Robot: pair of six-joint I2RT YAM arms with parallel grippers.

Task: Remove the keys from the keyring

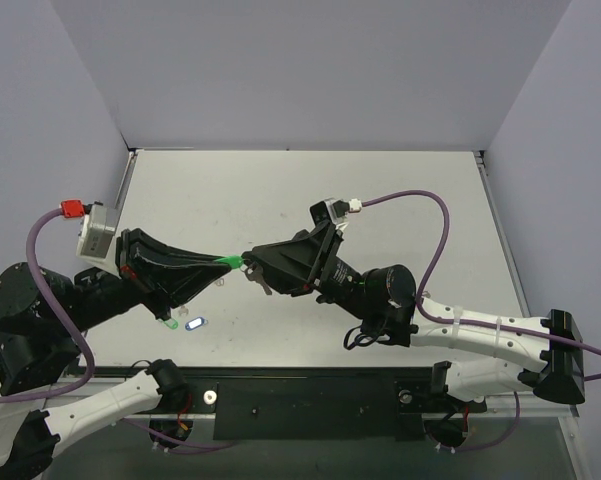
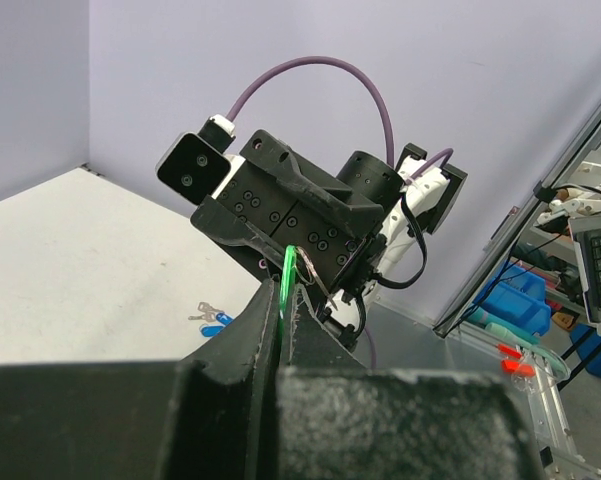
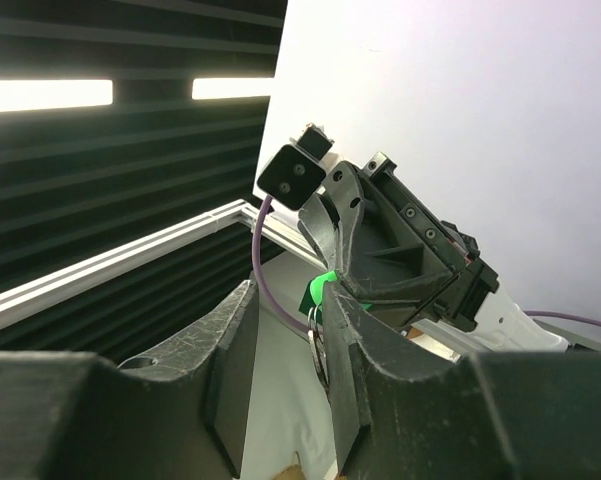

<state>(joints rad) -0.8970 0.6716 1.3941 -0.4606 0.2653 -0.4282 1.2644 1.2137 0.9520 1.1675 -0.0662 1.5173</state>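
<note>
My left gripper is shut on the small green tag of the keyring and holds it above the table. In the left wrist view the tag stands edge-on between the closed fingers. The thin ring and small silver key hang from the tag's end. My right gripper faces the left one, tip to tip. In the right wrist view it is open, and the ring with the key lies against the inner face of its right finger, below the green tag.
A blue tag and a small green piece lie on the white table near the left arm. The blue tag with its silver keys also shows in the left wrist view. Plain walls stand behind and beside the table.
</note>
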